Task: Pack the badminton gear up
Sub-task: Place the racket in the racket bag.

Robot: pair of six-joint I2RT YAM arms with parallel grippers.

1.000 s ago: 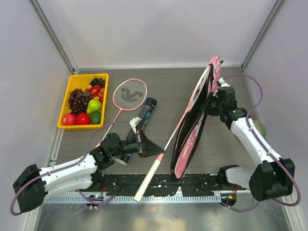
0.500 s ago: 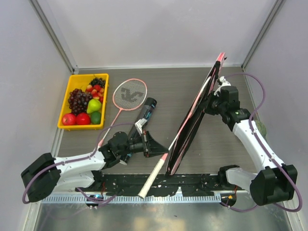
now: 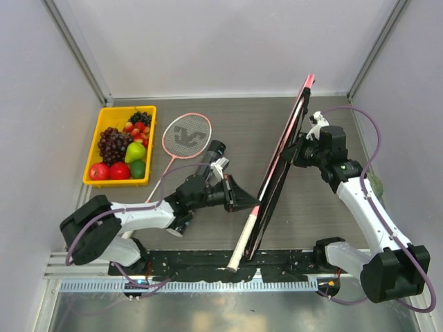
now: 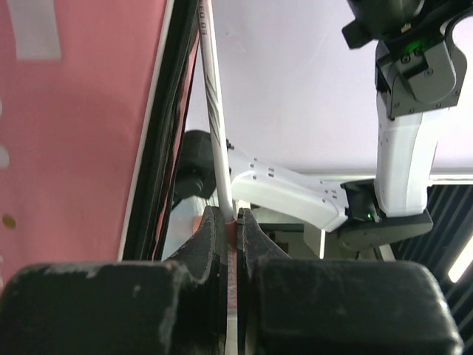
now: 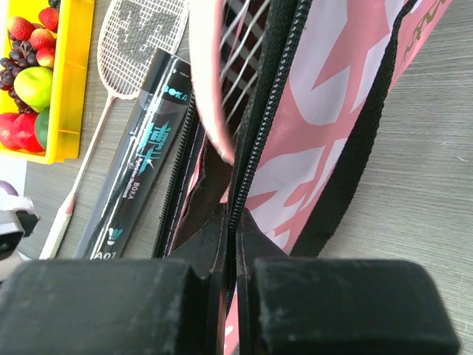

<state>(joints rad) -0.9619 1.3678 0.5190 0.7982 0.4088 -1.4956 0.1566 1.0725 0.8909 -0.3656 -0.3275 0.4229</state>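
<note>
My right gripper [image 3: 293, 156] is shut on the zipper edge of the pink bag [image 3: 280, 166] and holds it upright, edge-on. In the right wrist view the gripper [image 5: 230, 222] pinches the zipper edge of the bag [image 5: 347, 111], and a pink racket head [image 5: 214, 111] sits inside the opening. My left gripper [image 3: 253, 203] is shut on that racket's shaft [image 4: 214, 111]; its white handle [image 3: 239, 250] sticks out below the bag. The second racket [image 3: 185, 135] lies flat on the table. The dark tube [image 3: 213, 153] lies beside it, partly under my left arm. No shuttlecock shows clearly.
The yellow fruit tray [image 3: 94, 146] stands at the far left. A green netted ball [image 3: 374, 184] lies behind my right arm near the right wall. The black base rail [image 3: 208, 263] runs along the near edge.
My left gripper has moved right and away with the racket, sliding it further into the bag. The bag has turned more edge-on and upright in the right gripper.
</note>
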